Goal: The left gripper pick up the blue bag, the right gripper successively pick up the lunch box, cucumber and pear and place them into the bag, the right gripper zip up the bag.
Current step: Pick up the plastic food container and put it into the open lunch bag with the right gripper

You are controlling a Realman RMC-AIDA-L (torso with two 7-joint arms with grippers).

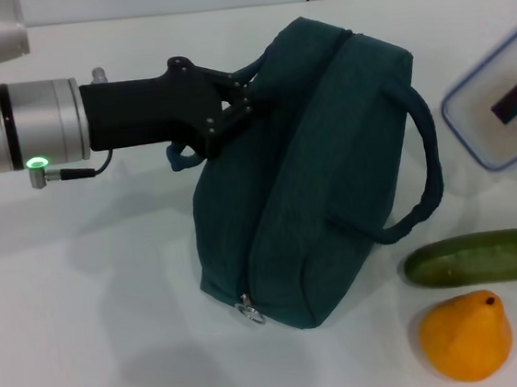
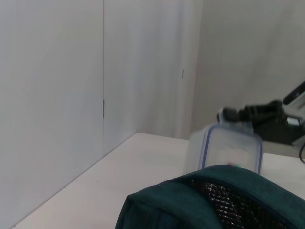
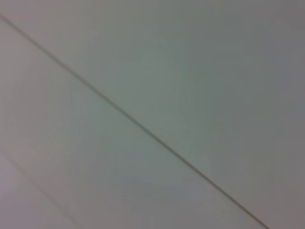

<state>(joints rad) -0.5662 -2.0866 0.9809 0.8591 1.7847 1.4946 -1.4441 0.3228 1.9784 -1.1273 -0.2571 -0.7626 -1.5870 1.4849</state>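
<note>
The blue bag (image 1: 322,178) lies tilted on the white table, its zipper open and the silver ring pull (image 1: 250,312) at the near end. My left gripper (image 1: 241,98) comes in from the left and is shut on the fabric edge at the bag's upper left side. One handle (image 1: 427,166) loops free on the right. The lunch box (image 1: 500,101) is held up in my right gripper at the far right, the cucumber (image 1: 487,257) lies below it, and the pear (image 1: 466,336) is nearest. The left wrist view shows the bag (image 2: 224,200), the lunch box (image 2: 231,152) and, beyond it, my right gripper (image 2: 252,114).
The white table (image 1: 89,341) stretches wide to the left of the bag and in front of it. A pale wall rises behind the table's far edge. The right wrist view holds only a plain pale surface crossed by a thin line.
</note>
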